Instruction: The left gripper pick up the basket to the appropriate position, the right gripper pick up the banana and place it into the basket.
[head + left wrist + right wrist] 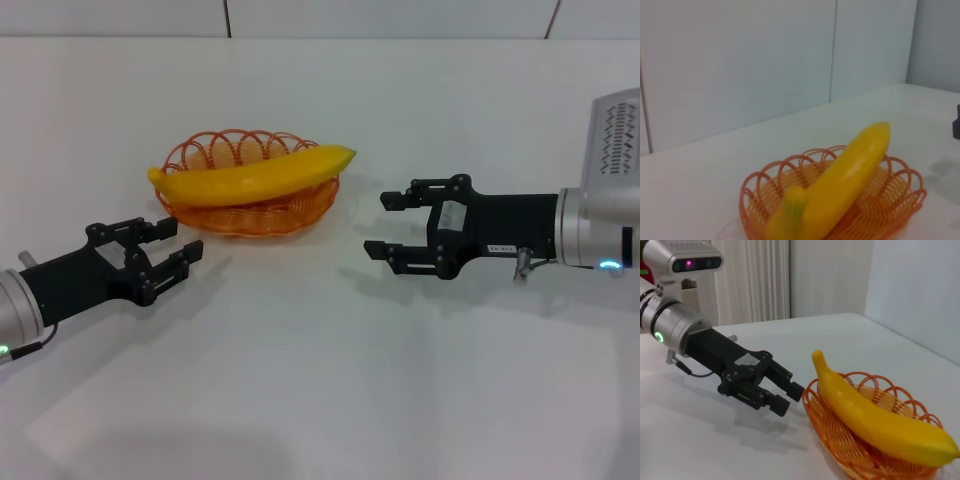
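Table (pixel 320 400): broad, matte white, fills most of the head view; pale wall panels run along the top edge.

Right gripper (pixel 382 226): right of centre in the head view, black claw on a black forearm joined to a bulky white-grey arm that enters from the right edge. Jaws spread wide, holding nothing, tips pointing toward the basket but apart from it. Judged: the open, empty claw beside a loaded basket suggests its placing job is done.

Left gripper (pixel 176 246): lower left of the head view, black open-frame fingers on a black forearm with a silver cuff. Jaws spread, empty, tips just beside the basket's near rim, not touching as far as the head view shows. In the right wrist view it sits left of centre (pixel 789 396), just short of the rim.

Basket (pixel 300 207): upper centre of the head view, resting on the table. Shallow oval of translucent orange looped wire, scalloped rim, glossy; light passes through the weave.

Banana (pixel 250 177): lies lengthwise in the basket, as long as the bowl, so both ends ride over the rim. Smooth, bright yellow, gently curved, waxy sheen; in the left wrist view the near end (pixel 790 210) looks greenish. Judged: it is cradled by the rim loops and stable.
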You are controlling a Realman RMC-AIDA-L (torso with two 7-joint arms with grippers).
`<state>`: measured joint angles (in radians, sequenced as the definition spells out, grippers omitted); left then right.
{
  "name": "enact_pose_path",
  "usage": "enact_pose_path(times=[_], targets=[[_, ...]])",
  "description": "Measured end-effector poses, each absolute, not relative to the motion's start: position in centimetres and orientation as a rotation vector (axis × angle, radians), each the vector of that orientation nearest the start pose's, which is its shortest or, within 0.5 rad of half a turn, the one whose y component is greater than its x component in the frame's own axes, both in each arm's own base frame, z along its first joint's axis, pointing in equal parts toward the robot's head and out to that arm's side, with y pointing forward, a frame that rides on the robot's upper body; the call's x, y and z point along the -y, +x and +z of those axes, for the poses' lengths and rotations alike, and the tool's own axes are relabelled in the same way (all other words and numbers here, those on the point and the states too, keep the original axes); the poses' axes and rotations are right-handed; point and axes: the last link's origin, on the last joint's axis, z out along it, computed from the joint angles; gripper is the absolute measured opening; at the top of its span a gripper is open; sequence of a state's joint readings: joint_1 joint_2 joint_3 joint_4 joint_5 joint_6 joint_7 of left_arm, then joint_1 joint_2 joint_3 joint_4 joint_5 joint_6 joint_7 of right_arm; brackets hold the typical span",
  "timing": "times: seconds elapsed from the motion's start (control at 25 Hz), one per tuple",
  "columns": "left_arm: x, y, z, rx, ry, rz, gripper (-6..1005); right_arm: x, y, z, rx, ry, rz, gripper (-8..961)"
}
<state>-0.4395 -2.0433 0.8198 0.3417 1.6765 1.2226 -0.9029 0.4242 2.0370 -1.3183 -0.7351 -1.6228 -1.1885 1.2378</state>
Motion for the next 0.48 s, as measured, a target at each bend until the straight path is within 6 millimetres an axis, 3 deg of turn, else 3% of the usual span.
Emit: enact_pose_path(times=[0.48], targets=[[-31.35, -32.46, -3.30, 0.524, -2.453, -0.559, 466, -33.45, 25.60, -4.17, -0.321, -2.739, 0.458, 654]])
